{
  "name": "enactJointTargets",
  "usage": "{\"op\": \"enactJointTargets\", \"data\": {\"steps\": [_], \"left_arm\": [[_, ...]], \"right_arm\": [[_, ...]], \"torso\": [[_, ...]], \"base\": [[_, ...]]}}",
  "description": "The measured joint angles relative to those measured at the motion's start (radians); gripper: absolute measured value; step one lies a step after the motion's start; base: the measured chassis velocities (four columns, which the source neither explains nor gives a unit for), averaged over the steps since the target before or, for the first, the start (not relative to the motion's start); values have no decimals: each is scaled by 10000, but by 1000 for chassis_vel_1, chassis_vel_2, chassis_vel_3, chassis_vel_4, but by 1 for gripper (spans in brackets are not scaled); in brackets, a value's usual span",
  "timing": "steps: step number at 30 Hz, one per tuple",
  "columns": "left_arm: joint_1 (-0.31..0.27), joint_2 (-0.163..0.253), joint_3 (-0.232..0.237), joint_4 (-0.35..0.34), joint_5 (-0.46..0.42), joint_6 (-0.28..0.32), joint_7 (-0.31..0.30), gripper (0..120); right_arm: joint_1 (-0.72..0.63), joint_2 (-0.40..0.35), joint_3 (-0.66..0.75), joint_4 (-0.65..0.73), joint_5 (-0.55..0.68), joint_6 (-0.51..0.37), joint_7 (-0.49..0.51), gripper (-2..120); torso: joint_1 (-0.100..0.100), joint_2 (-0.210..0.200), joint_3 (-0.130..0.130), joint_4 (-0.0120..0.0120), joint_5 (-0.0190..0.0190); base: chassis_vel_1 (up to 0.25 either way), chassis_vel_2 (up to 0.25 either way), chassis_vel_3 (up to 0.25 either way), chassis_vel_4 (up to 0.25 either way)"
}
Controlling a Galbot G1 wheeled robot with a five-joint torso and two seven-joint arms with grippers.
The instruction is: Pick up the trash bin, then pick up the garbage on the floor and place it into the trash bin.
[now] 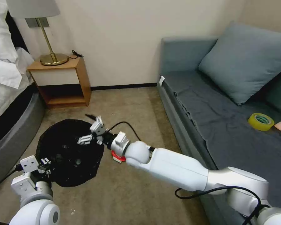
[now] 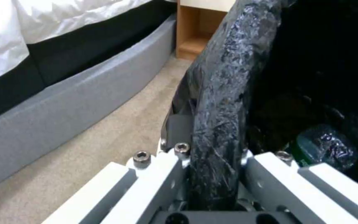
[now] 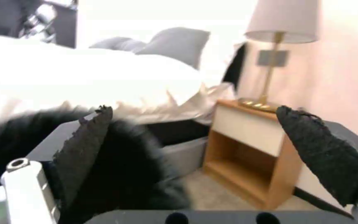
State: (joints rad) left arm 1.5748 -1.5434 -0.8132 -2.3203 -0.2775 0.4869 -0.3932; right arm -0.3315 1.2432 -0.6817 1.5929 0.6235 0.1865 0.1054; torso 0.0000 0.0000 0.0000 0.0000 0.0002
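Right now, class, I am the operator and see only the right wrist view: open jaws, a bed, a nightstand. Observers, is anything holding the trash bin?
Observer: Yes. In the left wrist view the left gripper is shut on the trash bin's bag-covered rim.
Operator: Where are my jaws relative to the bin?
Observer: In the head view the right gripper hangs over the bin's open mouth, near its far edge.

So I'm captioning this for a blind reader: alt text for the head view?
The left gripper holds the black-lined trash bin by its rim over beige carpet, while the open right gripper hovers above its opening. A red-and-white carton lies beside the bin.
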Motion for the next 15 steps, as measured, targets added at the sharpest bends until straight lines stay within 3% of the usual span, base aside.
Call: {"op": "enactJointTargets", "data": {"steps": [3,5,7,9,11,15], "left_arm": [[1,6,-75,4,-31,15,0,2],[2,6,-81,4,-33,17,-1,2],[14,2,-97,7,-44,18,2,2],[8,-12,-115,36,-32,16,1,2],[2,-21,-118,46,-25,15,1,2],[-3,-60,-111,46,19,4,2,2]], "right_arm": [[-508,-821,903,1118,408,-286,322,100],[-587,-955,1024,1267,465,-324,373,100],[-1327,-1925,2039,2367,691,-704,802,100],[-1951,-2402,2887,3032,716,-959,1114,100],[-2360,-2583,3435,3386,696,-1086,1238,100],[-4409,-3075,5548,4823,197,-1463,2067,100]], "torso": [[0,0,0,1,1],[0,0,0,2,2],[0,0,0,-2,1],[0,0,0,-4,0],[0,0,0,-3,1],[0,0,-1,-2,2]], "base": [[0,0,0,0],[0,0,0,0],[0,0,0,0],[0,0,0,0],[0,0,0,0],[0,0,0,0]]}}
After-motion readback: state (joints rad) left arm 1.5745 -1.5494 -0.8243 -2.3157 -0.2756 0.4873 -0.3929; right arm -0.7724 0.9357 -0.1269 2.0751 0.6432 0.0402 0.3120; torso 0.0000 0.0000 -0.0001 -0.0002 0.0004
